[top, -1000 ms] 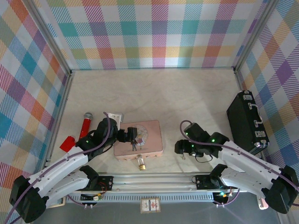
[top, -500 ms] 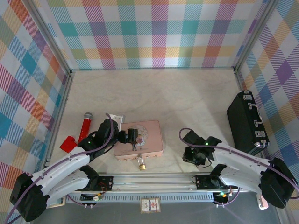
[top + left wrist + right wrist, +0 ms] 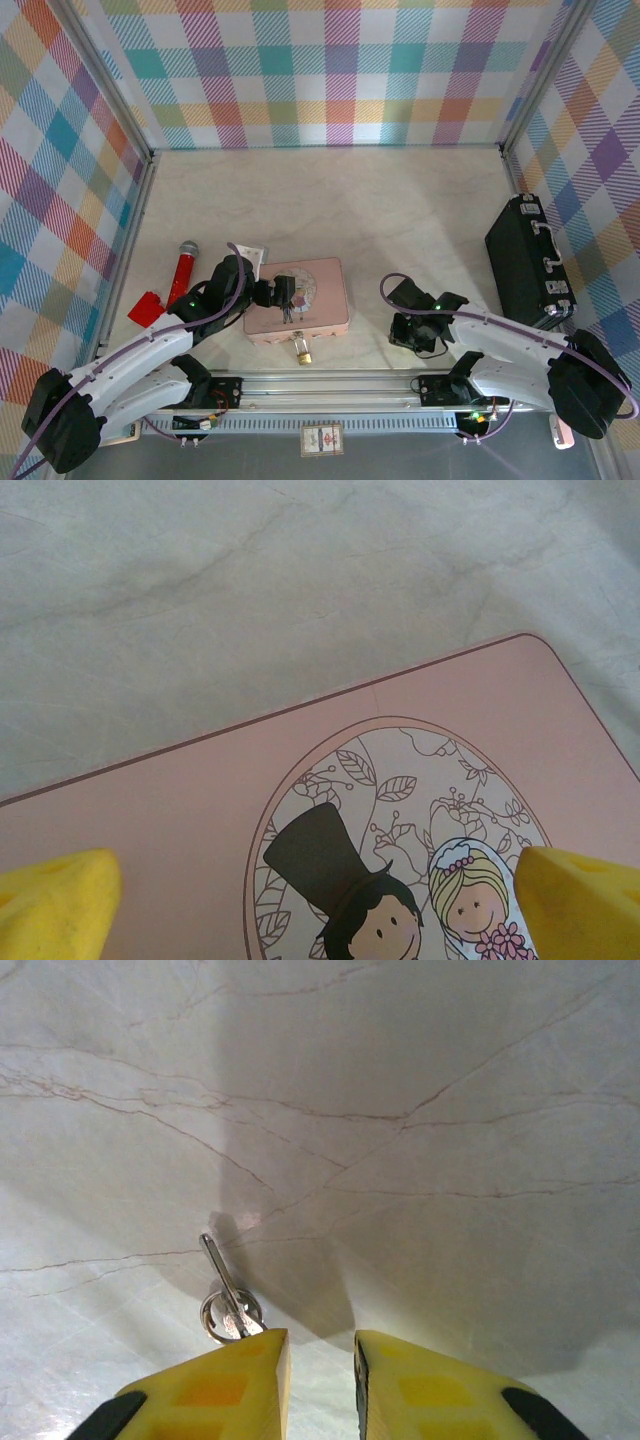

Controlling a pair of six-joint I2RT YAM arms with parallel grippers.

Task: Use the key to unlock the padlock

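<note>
Two yellow fingers point(image 3: 230, 1385) of the right gripper point(image 3: 320, 1340) stand nearly together, with a slim gap between them and nothing in it. The small thin silvery metal key point(image 3: 222, 1285), on its ring, lies flat on the pale marble-patterned tabletop point(image 3: 420, 1110). It is just beside the outer face of one finger, its ring end partly tucked under that tip; whether the tip touches it I cannot tell. Judgement: the key is outside the pinch, so this grip holds nothing. The jaws would need to open wider and shift sideways over the shaft before a pickup.

The left gripper point(image 3: 318, 870) has its yellow fingers spread to full width with nothing between them, poised above the lid of the pink rectangular tin printed with a cartoon couple point(image 3: 170, 820). Probable reason — it is placed near the lock to steady it once the key arrives. The tiny padlock, brass body and silvery shackle point(image 3: 301, 349), sits at the tin's near edge, on the side toward the arm bases, well apart from the key.

Pose, top view:
- Right arm: low and folded, forearm running leftward from its base, wrist pitched down so the gripper point(image 3: 400, 335) points at the table.
- Left arm: reaching forward and rightward from its base, wrist tilted partway down, gripper point(image 3: 284, 292) over the tin's left part.
</note>
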